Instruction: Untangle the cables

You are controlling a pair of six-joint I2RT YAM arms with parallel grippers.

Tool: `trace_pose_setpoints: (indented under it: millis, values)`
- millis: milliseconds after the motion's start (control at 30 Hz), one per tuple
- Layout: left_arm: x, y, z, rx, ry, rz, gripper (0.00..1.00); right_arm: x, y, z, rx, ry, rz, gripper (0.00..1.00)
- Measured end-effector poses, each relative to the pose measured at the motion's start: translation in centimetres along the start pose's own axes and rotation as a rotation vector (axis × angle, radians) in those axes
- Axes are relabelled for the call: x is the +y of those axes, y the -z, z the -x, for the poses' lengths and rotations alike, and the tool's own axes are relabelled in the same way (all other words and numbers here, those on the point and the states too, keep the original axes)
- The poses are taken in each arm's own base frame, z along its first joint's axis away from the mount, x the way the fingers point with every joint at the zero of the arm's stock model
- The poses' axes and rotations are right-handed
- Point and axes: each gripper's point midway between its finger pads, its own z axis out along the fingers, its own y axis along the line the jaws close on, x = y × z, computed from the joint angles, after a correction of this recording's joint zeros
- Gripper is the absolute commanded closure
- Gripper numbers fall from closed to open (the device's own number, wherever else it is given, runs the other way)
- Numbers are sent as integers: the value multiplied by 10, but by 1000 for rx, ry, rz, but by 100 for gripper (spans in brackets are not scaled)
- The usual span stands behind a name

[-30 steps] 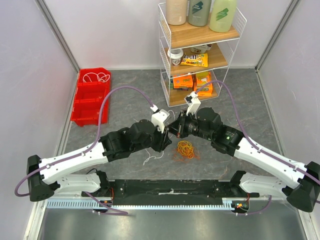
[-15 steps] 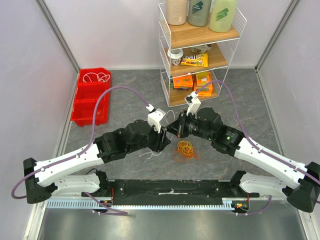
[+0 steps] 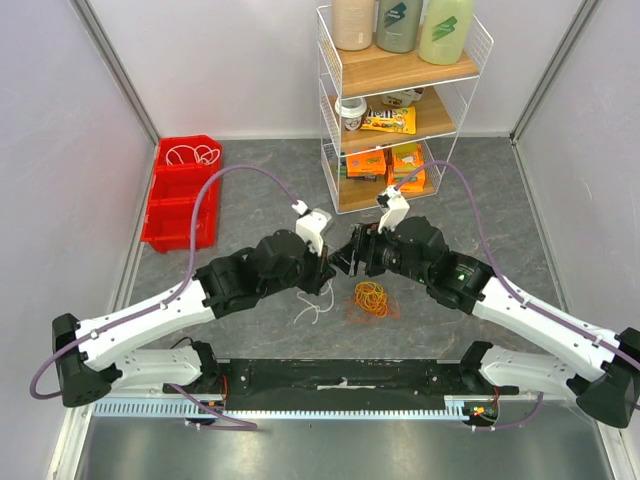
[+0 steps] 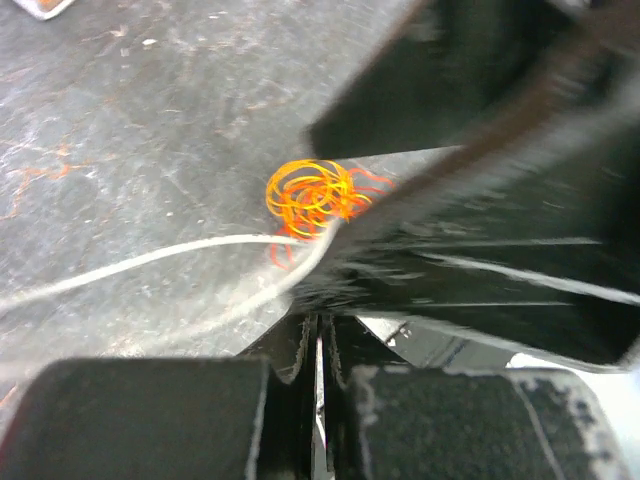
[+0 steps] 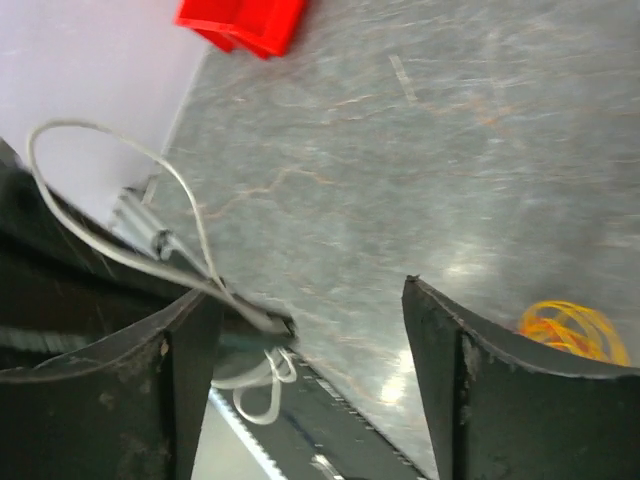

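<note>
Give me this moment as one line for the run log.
left pincer: shut on white cable | right pincer: open, close by | orange coil: on table, ungripped

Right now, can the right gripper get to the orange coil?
Probably yes. The right gripper is open near the orange coil, which lies uncovered; the left gripper's white cable hangs apart.

Nothing legible — shelf packets (image 3: 366, 162) (orange, yellow) are too small.
</note>
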Motion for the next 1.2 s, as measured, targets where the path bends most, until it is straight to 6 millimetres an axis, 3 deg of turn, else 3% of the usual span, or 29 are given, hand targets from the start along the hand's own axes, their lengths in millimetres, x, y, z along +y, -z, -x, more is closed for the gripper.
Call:
trace_pose_setpoints:
  millis: [67,133,333,433,567,733,800,900,1033,1100,1200]
  values:
    - [15,-3,4,0,53,36,98,-11,5,1,-10,31,-52,13]
    - [41,-4,13,-11,144,93,98,-20,15,5,-29,62,-96,11]
    - [159,8,40,-115,473,400,98,-36,60,35,-165,138,-211,8]
    - [215,15,53,-198,616,549,98,-46,75,41,-209,148,-257,9]
    - [287,21,70,-322,766,730,98,-62,75,26,-178,154,-298,9]
    - [387,18,106,-510,918,906,98,-82,69,3,-105,167,-350,9]
    - [429,18,121,-598,927,979,98,-83,69,2,-101,174,-352,9]
    - [473,17,147,-690,848,1076,98,-83,70,3,-101,184,-352,9]
    - [519,15,192,-822,632,1155,98,-84,70,3,-101,195,-355,9]
    - [537,12,199,-857,529,1190,98,-85,70,3,-101,198,-358,9]
    - [566,4,192,-857,434,1249,98,-87,70,2,-101,199,-364,9]
